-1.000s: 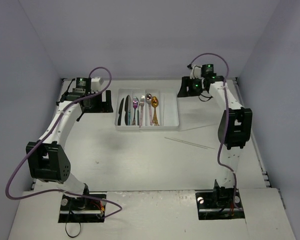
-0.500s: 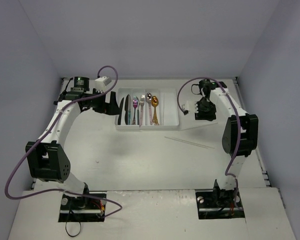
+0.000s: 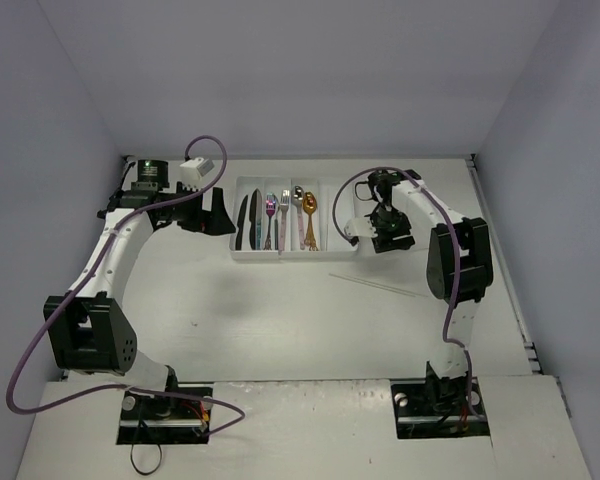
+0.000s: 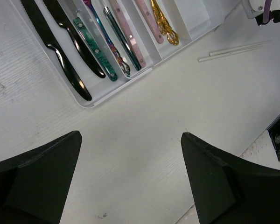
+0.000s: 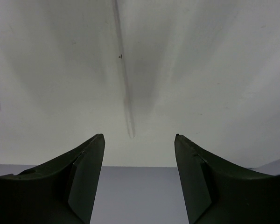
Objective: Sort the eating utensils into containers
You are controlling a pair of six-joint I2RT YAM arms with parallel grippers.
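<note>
The white tray [image 3: 342, 215] holds the eating utensils in its long containers: black knives [image 3: 242, 222], a teal-handled one [image 3: 255, 220], forks [image 3: 277, 215], a pink-handled spoon [image 3: 297, 205] and a gold spoon [image 3: 310, 210]. Two pale chopsticks [image 3: 380, 286] lie on the table in front of the tray's right end. My left gripper [image 3: 218, 210] hovers open by the tray's left side. My right gripper [image 3: 387, 236] hangs open and empty just right of the tray. The left wrist view shows the tray [image 4: 116, 88], knives [image 4: 56, 46] and chopsticks [image 4: 233, 49] beyond my open left gripper [image 4: 130, 182].
The right wrist view has only white surface with a thin blurred streak [image 5: 126, 98] and purple wall between the fingers of my right gripper [image 5: 139, 140]. Purple walls close in the table on three sides. The arm bases [image 3: 165, 405] stand at the near edge.
My right gripper has come down and toward the front from beside the tray's back right corner. My left gripper has shifted right, up to the tray's left edge.
</note>
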